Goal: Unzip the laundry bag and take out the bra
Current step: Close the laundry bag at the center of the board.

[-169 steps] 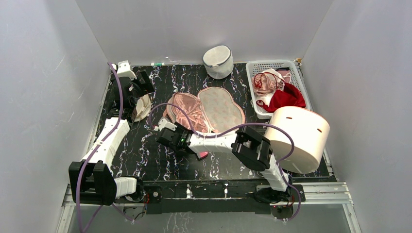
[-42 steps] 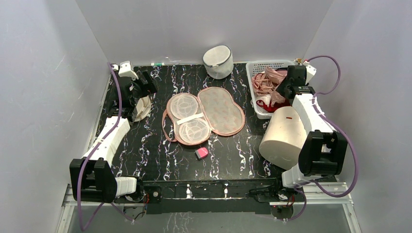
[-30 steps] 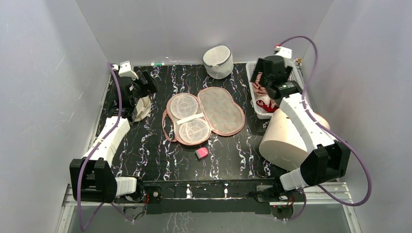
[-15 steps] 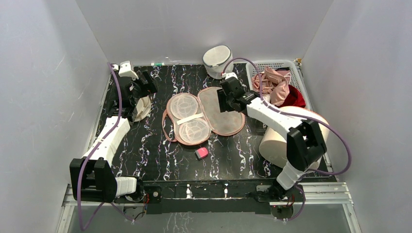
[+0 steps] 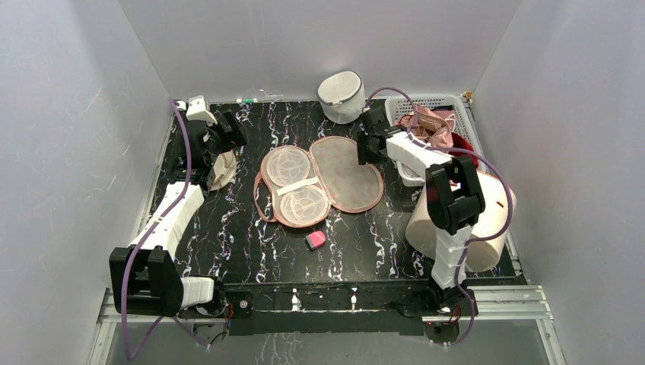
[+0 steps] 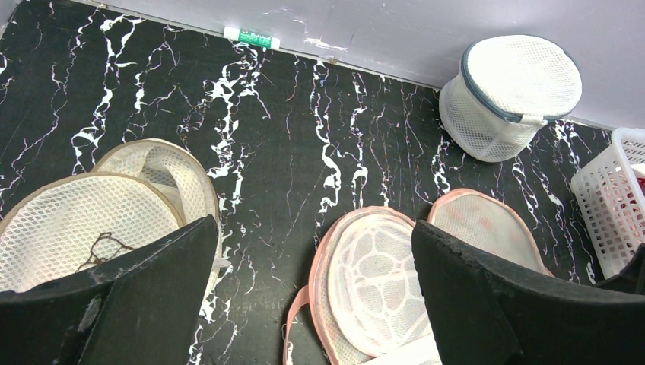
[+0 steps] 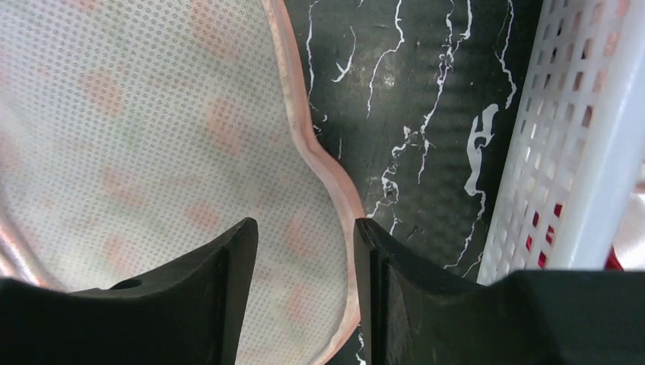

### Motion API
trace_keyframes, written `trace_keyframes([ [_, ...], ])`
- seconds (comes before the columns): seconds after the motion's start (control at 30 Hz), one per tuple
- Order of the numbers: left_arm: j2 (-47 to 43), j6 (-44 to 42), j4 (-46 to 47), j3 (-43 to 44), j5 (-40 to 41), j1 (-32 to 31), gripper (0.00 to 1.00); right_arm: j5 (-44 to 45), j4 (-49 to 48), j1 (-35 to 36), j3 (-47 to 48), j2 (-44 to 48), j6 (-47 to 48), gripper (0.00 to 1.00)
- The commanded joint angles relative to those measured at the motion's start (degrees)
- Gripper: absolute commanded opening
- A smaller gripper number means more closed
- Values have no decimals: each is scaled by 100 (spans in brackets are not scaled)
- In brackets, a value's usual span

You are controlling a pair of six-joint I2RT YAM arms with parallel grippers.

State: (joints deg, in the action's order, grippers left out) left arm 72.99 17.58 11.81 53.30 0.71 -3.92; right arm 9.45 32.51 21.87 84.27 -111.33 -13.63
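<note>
1. The laundry bag (image 5: 335, 175) lies unzipped mid-table (image 5: 228, 228), spread flat with nothing inside.
2. The bra (image 5: 430, 123) sits heaped in the white basket (image 5: 414, 99); I judge removal done.
3. My right fingers (image 7: 228, 281) hover partly apart and empty over the bag's rim.
4. My left fingers (image 6: 152, 281) are wide apart, parked far left.

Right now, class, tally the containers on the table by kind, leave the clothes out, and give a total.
Soft wash bags: 3 (the open laundry bag, the white mesh bag, the cream round pouch)
Plastic baskets: 1 (the white basket)
Large cylinders: 1 (the large cream cylinder)
Total: 5
</note>
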Motion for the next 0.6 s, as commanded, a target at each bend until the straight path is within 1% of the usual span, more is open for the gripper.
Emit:
trace_keyframes([
  [0.0,-22,-27,107,43,-71,5,98,-358,43,-321,454,-237,278,48],
  [0.17,-31,-27,119,52,-88,-3,98,-850,57,-429,669,-572,501,49],
  [0.33,-28,-18,119,55,-97,5,98,-826,-18,-429,852,-811,567,51],
  [0.57,-29,-14,119,56,-97,6,98,-963,-13,-429,1056,-1121,548,49],
])
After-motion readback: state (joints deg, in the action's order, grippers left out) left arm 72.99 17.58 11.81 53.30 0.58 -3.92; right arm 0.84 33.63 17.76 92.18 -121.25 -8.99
